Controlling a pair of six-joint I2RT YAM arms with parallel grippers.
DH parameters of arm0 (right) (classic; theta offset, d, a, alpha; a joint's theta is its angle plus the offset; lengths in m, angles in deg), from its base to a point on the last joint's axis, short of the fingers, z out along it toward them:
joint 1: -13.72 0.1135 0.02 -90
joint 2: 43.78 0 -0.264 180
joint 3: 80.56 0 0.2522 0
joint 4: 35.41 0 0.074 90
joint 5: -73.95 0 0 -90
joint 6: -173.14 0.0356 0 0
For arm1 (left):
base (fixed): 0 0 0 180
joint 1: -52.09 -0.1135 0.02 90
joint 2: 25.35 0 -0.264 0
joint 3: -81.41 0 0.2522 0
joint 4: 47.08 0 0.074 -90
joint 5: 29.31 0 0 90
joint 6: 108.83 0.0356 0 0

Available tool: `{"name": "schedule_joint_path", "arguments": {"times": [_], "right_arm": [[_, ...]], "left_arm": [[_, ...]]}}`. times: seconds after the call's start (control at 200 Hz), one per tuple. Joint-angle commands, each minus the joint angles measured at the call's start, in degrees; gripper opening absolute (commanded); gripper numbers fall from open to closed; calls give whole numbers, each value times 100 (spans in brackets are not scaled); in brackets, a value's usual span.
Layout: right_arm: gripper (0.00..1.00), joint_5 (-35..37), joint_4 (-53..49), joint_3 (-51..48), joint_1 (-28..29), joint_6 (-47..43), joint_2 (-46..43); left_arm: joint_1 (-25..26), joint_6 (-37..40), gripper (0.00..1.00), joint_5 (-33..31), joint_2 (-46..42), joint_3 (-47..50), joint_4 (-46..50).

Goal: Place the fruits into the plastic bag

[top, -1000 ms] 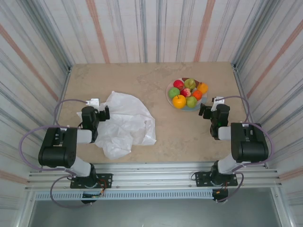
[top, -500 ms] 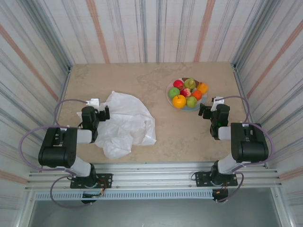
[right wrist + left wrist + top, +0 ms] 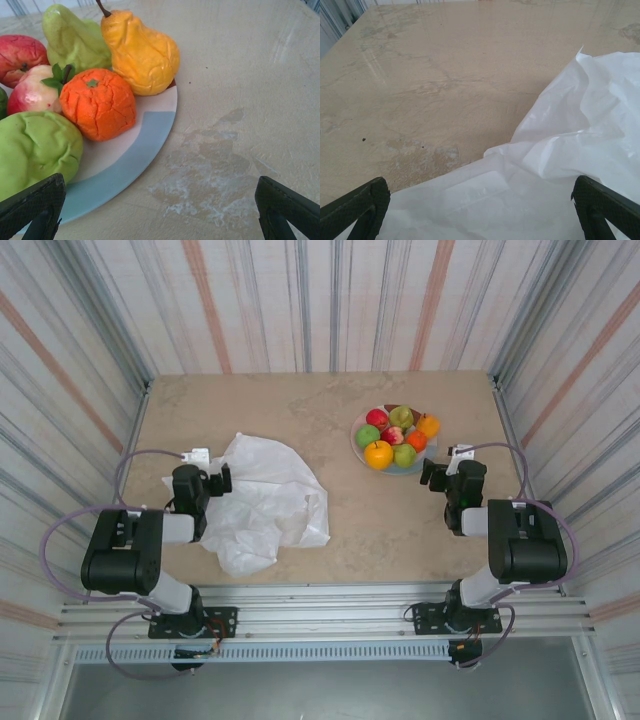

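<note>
The fruits [image 3: 396, 435] — green, red, orange, yellow — sit heaped on a plate [image 3: 142, 135] right of centre in the top view. The plastic bag [image 3: 268, 502] lies crumpled at centre left on the table [image 3: 290, 410]. The right gripper [image 3: 431, 474] is just beside the plate, fingers spread, empty. The left gripper [image 3: 222, 480] — also spread — is at the bag's left edge.

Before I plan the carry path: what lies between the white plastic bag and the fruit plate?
Bare beige tabletop, in the top view, between the crumpled white plastic bag and the pale round plate of fruits.
</note>
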Motion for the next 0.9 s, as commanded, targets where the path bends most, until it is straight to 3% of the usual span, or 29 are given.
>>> {"name": "schedule_joint_path", "arguments": {"times": [0.0, 0.065, 0.195, 0.326, 0.476, 0.536, 0.616, 0.661, 0.746, 0.897], "right_arm": [[99, -66, -3, 80, -26, -49, -27], [99, 323, -183, 84, 116, -96, -305], [99, 966, -1787, 557, 297, 131, -1418], [99, 826, -2455, 681, 69, 908, -2307], [99, 585, -3317, 1007, 42, 1302, -2757], [99, 495, -3556, 1136, 130, 1402, -2889], [99, 524, -3922, 1299, 296, 1440, -3050], [99, 534, -4074, 1361, 409, 1458, -3107], [99, 514, -4309, 1437, 646, 1521, -3160], [100, 175, -4799, 1660, 873, 1778, -3417]], "left_arm": [[19, 101, 99, -34, -32, -87, -52], [24, 94, 99, -33, -32, -91, -51], [17, 104, 99, -32, -32, -92, -56], [-38, 88, 99, 80, -38, -101, -39], [-87, 53, 99, 163, -85, -132, 23], [-94, 23, 99, 60, -328, -371, 588], [-98, -266, 99, -240, -801, -1200, 2538], [-151, -803, 99, -422, -977, -1620, 3378], [-422, -1639, 99, 371, -1307, -2028, 4342], [-906, -3131, 99, 1893, -2003, -1835, 4603]]}}
